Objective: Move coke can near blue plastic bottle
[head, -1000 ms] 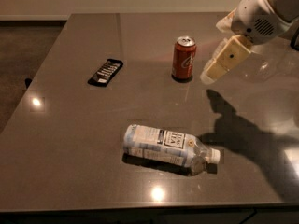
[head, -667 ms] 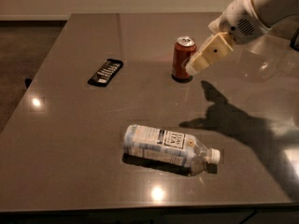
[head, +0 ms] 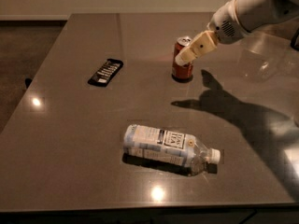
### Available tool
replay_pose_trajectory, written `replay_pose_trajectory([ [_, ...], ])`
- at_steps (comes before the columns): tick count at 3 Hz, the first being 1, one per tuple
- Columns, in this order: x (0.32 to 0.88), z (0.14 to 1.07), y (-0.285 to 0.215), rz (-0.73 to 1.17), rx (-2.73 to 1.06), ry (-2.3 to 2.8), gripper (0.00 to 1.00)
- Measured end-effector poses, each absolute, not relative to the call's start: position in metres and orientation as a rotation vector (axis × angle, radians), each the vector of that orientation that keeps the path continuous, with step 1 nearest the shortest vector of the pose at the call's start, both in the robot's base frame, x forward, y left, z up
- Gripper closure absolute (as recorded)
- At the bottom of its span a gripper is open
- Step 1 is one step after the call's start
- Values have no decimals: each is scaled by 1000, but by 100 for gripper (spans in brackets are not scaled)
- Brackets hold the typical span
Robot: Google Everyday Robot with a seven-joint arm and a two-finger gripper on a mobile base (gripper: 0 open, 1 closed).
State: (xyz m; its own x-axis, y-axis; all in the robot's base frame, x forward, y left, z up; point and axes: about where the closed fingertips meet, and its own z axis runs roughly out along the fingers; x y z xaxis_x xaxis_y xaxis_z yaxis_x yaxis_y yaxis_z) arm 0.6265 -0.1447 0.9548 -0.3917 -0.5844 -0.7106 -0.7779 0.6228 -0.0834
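The red coke can (head: 180, 71) stands upright on the grey table (head: 70, 125), right of centre toward the back. The blue plastic bottle (head: 163, 144) lies on its side near the front edge, white cap pointing right, well in front of the can. My gripper (head: 184, 57) reaches in from the upper right on a white arm. Its cream tip overlaps the can's upper right side. I cannot tell whether it touches the can.
A flat black remote-like object (head: 106, 72) lies on the table left of the can. The arm's shadow (head: 233, 111) falls across the table's right half. The table's front edge runs just below the bottle.
The gripper has moved left and slightly down, from beside the can's right to overlapping its upper part. The can, bottle and remote have not moved.
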Motion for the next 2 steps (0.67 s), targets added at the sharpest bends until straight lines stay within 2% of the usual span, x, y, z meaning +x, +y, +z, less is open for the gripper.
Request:
replay_pose_trajectory([
  [2,653,934,-137,347,-999,2158,0],
])
